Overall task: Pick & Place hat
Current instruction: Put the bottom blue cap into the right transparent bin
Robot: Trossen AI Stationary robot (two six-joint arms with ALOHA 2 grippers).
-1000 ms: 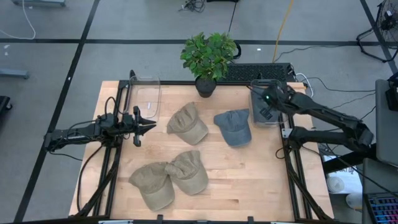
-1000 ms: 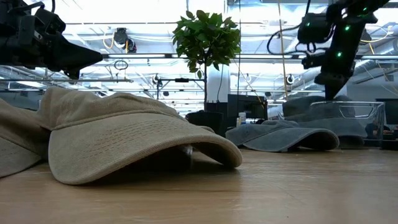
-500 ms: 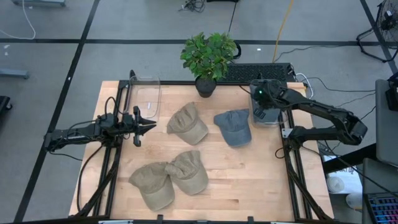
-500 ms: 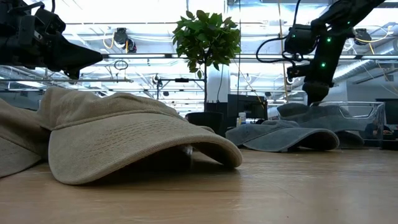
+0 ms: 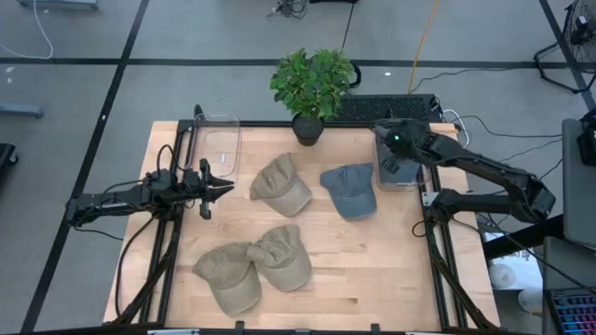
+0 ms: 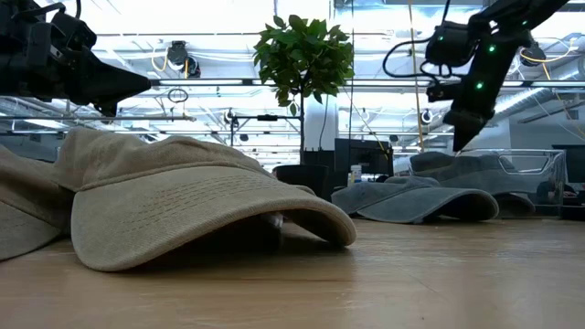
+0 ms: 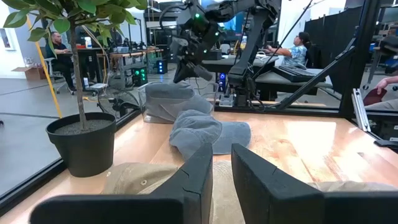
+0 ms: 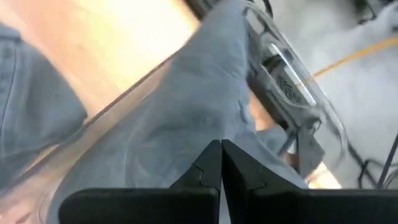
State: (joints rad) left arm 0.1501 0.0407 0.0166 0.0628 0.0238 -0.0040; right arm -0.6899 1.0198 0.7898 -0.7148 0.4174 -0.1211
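A grey hat (image 5: 402, 173) (image 6: 466, 166) (image 8: 186, 118) lies crumpled in the clear bin (image 5: 380, 182) (image 6: 541, 178) at the table's right far corner. My right gripper (image 5: 391, 158) (image 6: 456, 143) (image 8: 221, 144) hangs just above it, pointing down, shut and empty. A blue-grey hat (image 5: 349, 191) (image 6: 411, 199) (image 7: 199, 130) rests on its brim on the table beside the bin. My left gripper (image 5: 223, 187) (image 7: 222, 165) waits level at the left side, open, facing a tan hat (image 5: 282, 184).
Two more tan hats (image 5: 284, 256) (image 5: 228, 276) lie overlapping near the table's near edge; one (image 6: 183, 206) fills the low view. A second clear bin (image 5: 222, 140) sits at the left far side. A potted plant (image 5: 312, 88) stands at the far edge.
My right gripper dipped down onto the grey hat in the bin, shifting a little toward the table's left, then rose again to just above the bin. The hat's heap in the bin changed shape slightly.
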